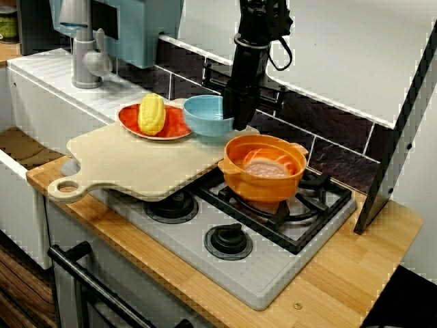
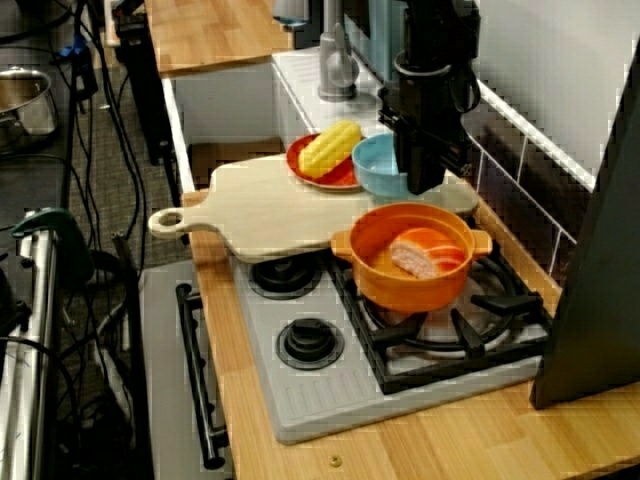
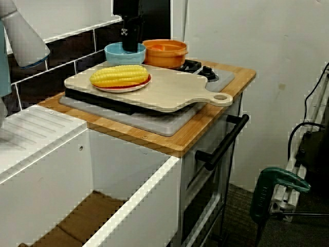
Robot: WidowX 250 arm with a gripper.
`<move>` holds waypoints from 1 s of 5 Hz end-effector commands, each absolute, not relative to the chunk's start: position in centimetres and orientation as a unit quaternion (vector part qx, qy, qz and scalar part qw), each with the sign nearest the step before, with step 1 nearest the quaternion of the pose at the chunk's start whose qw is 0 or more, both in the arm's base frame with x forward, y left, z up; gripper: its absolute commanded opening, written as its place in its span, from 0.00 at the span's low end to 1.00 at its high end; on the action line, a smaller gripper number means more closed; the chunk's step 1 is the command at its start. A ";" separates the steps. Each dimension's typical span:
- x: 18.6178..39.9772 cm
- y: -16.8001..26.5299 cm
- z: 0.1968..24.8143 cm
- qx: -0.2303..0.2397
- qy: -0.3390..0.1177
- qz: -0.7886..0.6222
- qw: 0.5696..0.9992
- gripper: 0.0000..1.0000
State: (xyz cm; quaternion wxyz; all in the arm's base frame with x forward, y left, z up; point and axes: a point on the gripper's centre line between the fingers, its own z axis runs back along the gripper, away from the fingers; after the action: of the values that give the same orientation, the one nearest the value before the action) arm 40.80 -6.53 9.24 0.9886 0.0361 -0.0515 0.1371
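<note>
My black gripper (image 1: 238, 121) comes straight down onto the right rim of a light blue bowl (image 1: 205, 115), which stands at the back of a pale cutting board (image 1: 136, 164). Its fingertips are hidden by the bowl and its own body, so I cannot tell whether it grips the rim. In the view from the stove's end, the gripper (image 2: 421, 182) sits between the bowl (image 2: 377, 166) and an orange pot (image 2: 415, 262). The view from the sink side puts the gripper (image 3: 132, 47) over the bowl (image 3: 117, 53). Left of the bowl, yellow corn (image 1: 151, 113) lies on a red plate (image 1: 176, 128).
The orange pot (image 1: 263, 181) stands on the black burner grate (image 1: 321, 205) and holds a pinkish slice (image 1: 263, 168). A grey faucet (image 1: 85, 58) and white sink lie left. A dark slanted panel (image 1: 396, 137) leans at the right. An oven handle (image 3: 221, 146) juts out in front.
</note>
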 end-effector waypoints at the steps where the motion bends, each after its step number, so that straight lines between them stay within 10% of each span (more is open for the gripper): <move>1: 41.8 -5.9 11.5 0.026 -0.078 0.149 0.985 1.00; 5: 40.4 -5.4 12.4 0.005 -0.073 0.161 0.984 1.00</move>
State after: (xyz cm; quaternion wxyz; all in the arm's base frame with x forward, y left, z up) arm 40.32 -5.62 8.80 0.9866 0.0184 -0.0305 0.1592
